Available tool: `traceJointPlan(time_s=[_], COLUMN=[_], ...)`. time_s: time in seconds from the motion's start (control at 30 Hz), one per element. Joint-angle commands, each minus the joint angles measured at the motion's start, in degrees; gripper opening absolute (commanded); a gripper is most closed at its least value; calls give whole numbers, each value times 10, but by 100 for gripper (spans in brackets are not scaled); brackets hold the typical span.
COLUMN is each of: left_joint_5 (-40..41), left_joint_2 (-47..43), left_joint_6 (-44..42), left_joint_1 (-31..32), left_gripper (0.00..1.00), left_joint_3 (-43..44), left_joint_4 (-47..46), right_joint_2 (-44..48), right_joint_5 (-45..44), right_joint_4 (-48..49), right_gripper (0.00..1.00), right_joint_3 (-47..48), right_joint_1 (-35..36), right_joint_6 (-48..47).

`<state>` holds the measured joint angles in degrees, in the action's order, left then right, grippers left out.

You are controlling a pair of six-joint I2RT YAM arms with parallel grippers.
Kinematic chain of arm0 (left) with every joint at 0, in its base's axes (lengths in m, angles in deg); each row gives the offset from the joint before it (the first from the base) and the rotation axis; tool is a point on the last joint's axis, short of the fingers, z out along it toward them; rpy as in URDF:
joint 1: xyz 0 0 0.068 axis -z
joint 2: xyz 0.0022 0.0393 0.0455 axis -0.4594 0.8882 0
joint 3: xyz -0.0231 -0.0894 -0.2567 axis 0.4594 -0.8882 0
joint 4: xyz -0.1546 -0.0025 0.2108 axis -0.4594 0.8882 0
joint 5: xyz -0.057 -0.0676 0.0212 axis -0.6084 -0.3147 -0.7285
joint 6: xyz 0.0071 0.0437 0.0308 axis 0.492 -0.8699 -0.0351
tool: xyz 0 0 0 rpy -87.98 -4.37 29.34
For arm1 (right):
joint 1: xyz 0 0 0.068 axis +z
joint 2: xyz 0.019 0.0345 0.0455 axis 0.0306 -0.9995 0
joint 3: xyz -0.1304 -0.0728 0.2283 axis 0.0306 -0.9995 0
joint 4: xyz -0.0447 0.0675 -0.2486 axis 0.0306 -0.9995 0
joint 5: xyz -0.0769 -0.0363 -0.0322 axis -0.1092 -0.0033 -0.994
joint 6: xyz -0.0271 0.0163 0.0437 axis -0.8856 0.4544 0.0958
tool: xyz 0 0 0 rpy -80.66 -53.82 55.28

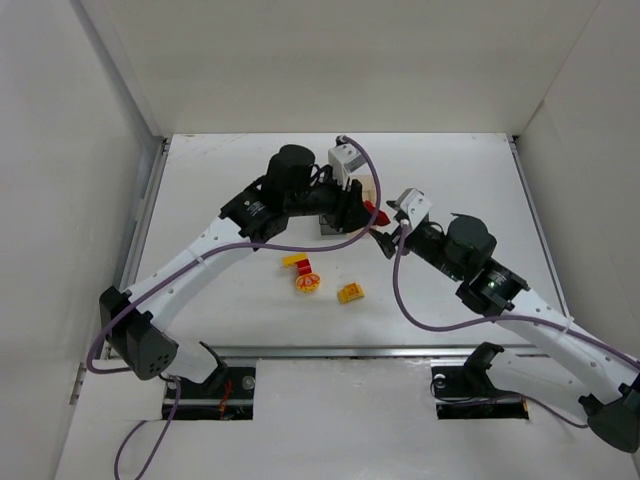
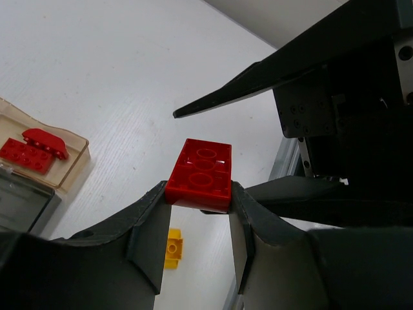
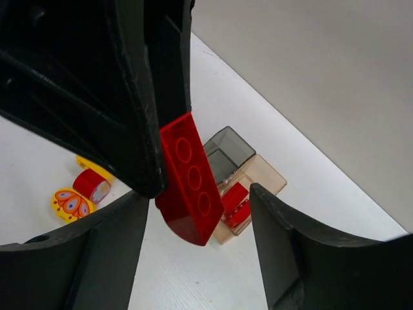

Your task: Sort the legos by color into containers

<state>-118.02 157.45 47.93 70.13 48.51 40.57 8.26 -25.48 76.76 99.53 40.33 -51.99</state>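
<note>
The left gripper [image 2: 199, 194] pinches a red brick [image 2: 201, 169] tight, up above the table [image 1: 450, 180]. The brick's long end sticks out toward the right gripper [image 3: 199, 192]. That gripper stands wide, one side on each side of the brick, not touching it. I think the right one could take it next. Close by, past the brick, the tan bin [image 3: 268, 175] has red pieces [image 3: 235, 201] in it. The grey bin [image 3: 227, 150] looks empty. Yellow pieces [image 1: 350, 292] lie well apart.
</note>
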Motion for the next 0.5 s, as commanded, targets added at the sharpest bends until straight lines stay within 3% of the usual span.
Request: traceJointPlan(time_s=[0.0, 0.07, 0.1, 0.2, 0.3, 0.33, 0.37, 0.4, 0.47], left_joint_5=[3, 10, 10, 10, 10, 10, 10, 10, 21], left_joint_2=[-11, -11, -11, -6, -1, -1, -1, -1, -1], left_joint_6=[10, 4, 4, -1, -1, -8, -8, -16, -16], left_joint_1=[4, 4, 4, 4, 4, 4, 4, 4, 4], left_gripper=[0, 0, 0, 0, 0, 0, 0, 3, 31], left_joint_3=[19, 19, 19, 24, 30, 30, 30, 30, 30], left_joint_4=[11, 17, 22, 27, 33, 33, 33, 33, 38], right_joint_2=[-9, -17, -22, -42, -59, -64, -64, -64, -70], right_joint_5=[3, 3, 10, 22, 28, 28, 28, 28, 28], right_joint_4=[18, 18, 18, 18, 18, 18, 18, 18, 24], right_gripper=[68, 59, 48, 35, 15, 3, 0, 0, 0], right_joint_3=[32, 37, 37, 49, 55, 55, 55, 61, 61], right_joint_1=[5, 5, 5, 5, 5, 5, 5, 5, 5], right_joint_6=[-15, -15, -15, -15, -21, -21, -26, -26, -26])
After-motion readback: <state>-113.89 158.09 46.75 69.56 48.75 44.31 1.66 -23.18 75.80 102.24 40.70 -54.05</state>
